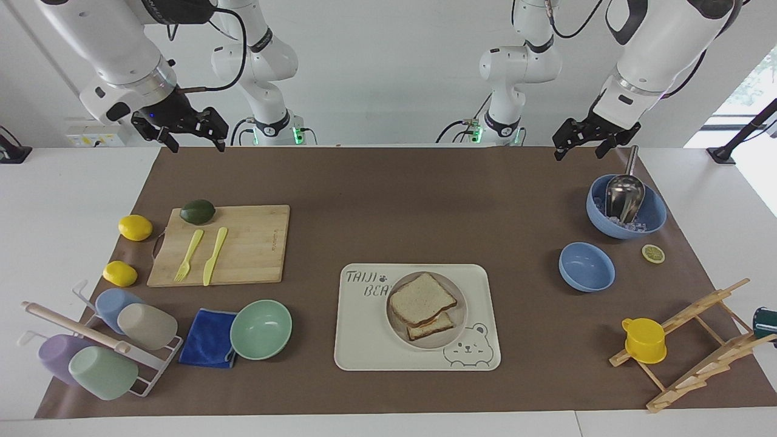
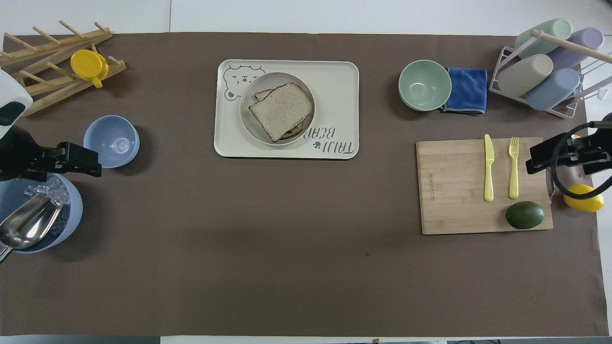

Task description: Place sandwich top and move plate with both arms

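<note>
Left claw (image 1: 575,147): fingers spread apart, holds nothing, touches nothing; it hangs in the air over the brown mat, by the blue bowl with ice and a metal scoop (image 1: 626,206).
Right claw (image 1: 193,138): also released and empty, raised over the mat's edge at the right arm's end of the counter (image 1: 73,200).
Sandwich top (image 1: 422,298): one plain slice, it lies on a lower slice, turned a little so the lower one's corner shows.
Plate (image 1: 459,321): one, round, beige-grey, it stands on the cream bear tray (image 1: 364,340), farther from the robots than the mat's middle.
Bowls: three; two blue toward the left arm's end, one green (image 1: 261,329) toward the right arm's end, touching a blue cloth (image 1: 208,337).
Cutting board (image 1: 255,243): one, it carries one avocado, one yellow fork, one yellow knife.
Lemons: two whole, beside the board; one slice (image 1: 653,253) near the ice bowl.
Cups on the wire rack (image 1: 152,370): four.
Yellow cup (image 1: 644,340): one, on the wooden rack.
</note>
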### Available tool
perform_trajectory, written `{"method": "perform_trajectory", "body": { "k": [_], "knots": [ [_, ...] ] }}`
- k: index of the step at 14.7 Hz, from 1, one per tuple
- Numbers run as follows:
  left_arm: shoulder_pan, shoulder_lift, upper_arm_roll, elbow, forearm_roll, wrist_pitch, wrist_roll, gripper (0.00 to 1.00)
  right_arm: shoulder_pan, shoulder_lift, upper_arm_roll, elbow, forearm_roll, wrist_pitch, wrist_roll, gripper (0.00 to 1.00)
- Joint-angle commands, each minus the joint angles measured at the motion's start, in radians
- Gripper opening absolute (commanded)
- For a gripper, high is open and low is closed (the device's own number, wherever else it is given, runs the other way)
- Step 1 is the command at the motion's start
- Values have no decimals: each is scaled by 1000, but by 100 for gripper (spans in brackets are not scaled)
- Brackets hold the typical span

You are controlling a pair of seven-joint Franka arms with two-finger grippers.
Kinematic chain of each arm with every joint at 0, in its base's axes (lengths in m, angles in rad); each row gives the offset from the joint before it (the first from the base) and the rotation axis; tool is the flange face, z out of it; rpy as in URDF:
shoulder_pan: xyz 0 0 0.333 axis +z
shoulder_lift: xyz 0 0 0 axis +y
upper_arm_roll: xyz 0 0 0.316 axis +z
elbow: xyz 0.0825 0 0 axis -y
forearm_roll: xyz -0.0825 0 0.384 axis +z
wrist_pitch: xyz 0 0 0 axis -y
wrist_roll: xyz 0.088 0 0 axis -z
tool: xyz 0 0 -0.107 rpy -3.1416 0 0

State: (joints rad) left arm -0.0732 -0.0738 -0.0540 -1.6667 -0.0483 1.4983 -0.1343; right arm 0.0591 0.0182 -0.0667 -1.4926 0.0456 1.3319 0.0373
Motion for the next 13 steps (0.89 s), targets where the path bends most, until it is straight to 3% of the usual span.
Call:
{"method": "perform_trajectory", "body": {
  "k": [1, 13],
  "knots": [
    [1, -17, 0, -8, 22, -4, 16, 100, -16, -17, -20, -25, -16, 32, 13, 100],
    [3, -20, 5, -10, 19, 11, 16, 100, -70, -14, -13, -24, -18, 44, -27, 100]
  ]
}}
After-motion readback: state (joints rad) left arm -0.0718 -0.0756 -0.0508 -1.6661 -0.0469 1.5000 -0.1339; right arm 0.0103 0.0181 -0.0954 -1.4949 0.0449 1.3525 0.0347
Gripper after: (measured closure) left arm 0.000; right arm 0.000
